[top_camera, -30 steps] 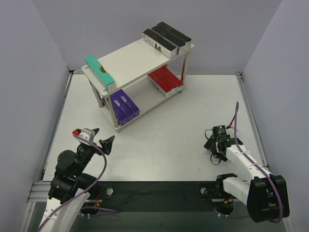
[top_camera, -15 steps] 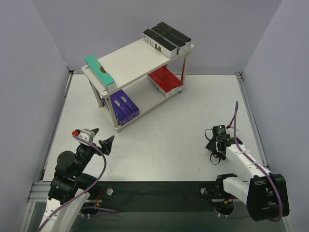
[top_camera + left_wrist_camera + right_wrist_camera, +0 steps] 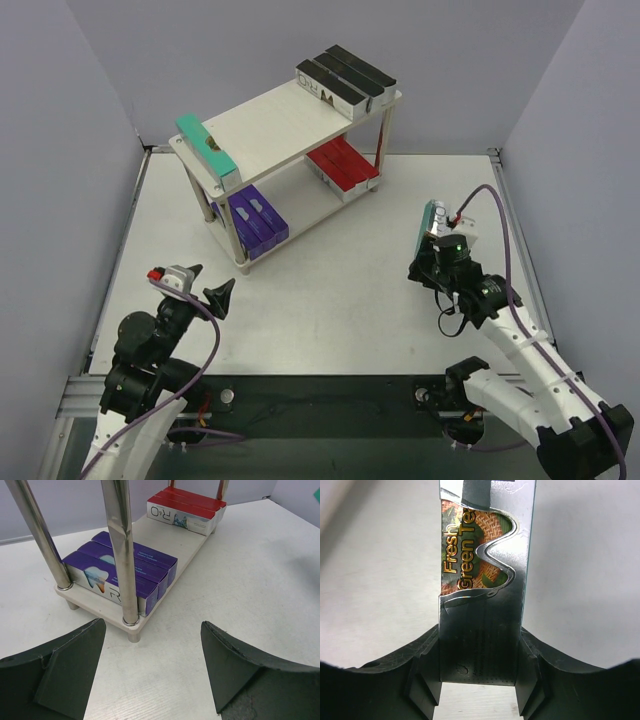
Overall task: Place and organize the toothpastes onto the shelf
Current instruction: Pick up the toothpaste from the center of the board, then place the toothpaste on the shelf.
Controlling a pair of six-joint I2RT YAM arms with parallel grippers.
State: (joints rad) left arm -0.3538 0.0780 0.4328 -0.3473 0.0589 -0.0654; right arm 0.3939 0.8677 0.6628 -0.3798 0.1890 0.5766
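Pale grey walls (image 3: 90, 90) box in a white surface (image 3: 380, 290), and the one toothpaste not shelved, a silvery green-tea carton (image 3: 436, 216), is off the surface at about 3 o'clock in the overhead view, well apart from the shelf (image 3: 270, 130). The right gripper (image 3: 443, 246) is clamped narrowly on one end of it. In the wrist view its pads (image 3: 427, 652) press both long sides while the printed length (image 3: 482, 580) runs straight out ahead of the gripper (image 3: 480, 657), so the long axis continues the line of the arm toward roughly 12 o'clock. From that hold the shelf lies at about 10 o'clock. Its top board carries a teal carton (image 3: 208, 147) along the 9 o'clock end and black cartons (image 3: 345, 78) at the 1 o'clock end, with bare board between them. Red cartons (image 3: 342, 165) and purple cartons (image 3: 255, 220) fill the lower tier. The matching slot looks to be beside the teal one, which would likely call for swinging the long axis round to lie parallel with it. The left gripper (image 3: 205, 285) hangs near the 7 o'clock corner with its jaws wide and nothing between them, looking at the lower tier (image 3: 190, 550); it is closer to the shelf, but the right arm has the load.
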